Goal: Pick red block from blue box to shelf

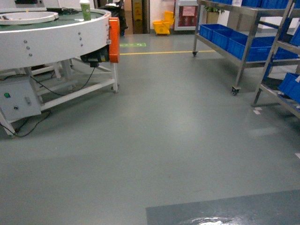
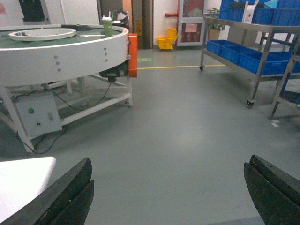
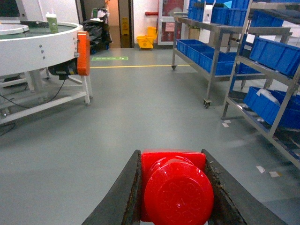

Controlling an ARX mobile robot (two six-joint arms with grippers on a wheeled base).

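— Which step is this?
— Carrying. The right pincer (image 3: 176, 197) is clamped on the red block (image 3: 177, 190), held between its jaws; the left pincer (image 2: 168, 192) is spread, empty.
— Next?
— I'd judge: drive to the shelf (image 3: 269, 70), ahead and right of that pincer, then release.

Grey floor (image 1: 178, 122), glossy, with a darker patch at near edge. Yellow line (image 1: 164, 52) crosses it far off. Steel shelf (image 3: 213, 61) stands on casters at right, dark blue crates (image 3: 201, 51) on its lower tier. Round white conveyor (image 1: 51, 35) on a white frame at left; green cup (image 1: 85, 10) on top.
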